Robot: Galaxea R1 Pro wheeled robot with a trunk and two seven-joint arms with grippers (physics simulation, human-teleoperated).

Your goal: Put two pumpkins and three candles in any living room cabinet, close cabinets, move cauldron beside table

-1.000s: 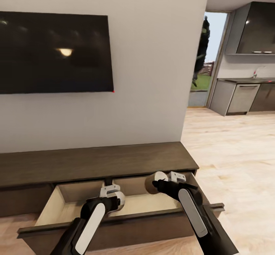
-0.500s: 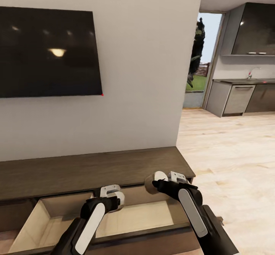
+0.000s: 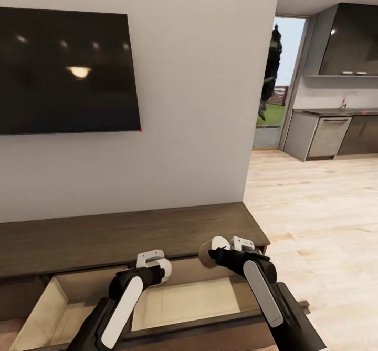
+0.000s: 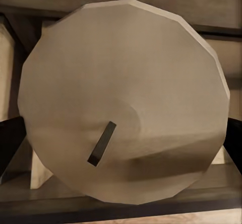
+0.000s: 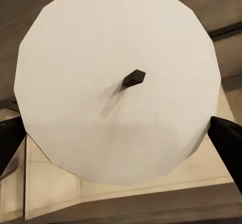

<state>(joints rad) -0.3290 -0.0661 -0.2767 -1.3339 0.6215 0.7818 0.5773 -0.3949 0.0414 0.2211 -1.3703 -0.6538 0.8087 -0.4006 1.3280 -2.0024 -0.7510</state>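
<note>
Cream candles: your left claw [image 3: 157,265] grips one candle [image 4: 121,100]; your right claw [image 3: 223,248] grips another [image 5: 118,83].
Cabinet [image 3: 131,233]: drawer [image 3: 173,301] open beneath both.

Long, low dark-brown cabinet [image 3: 131,233] set against the grey wall, running from 9 o'clock to just past centre of the head view — its flat wood-grain top carries nothing that can be made out. Below the top, a wide drawer [image 3: 63,301] stands pulled out toward 6 o'clock; its pale interior floor and side walls are exposed, and the visible part of that floor is bare. The drawer's dark front edge crosses the frame near 6 o'clock. The cabinet stands on a light wooden plank floor [image 3: 325,225] — extending toward 3 o'clock.
</note>
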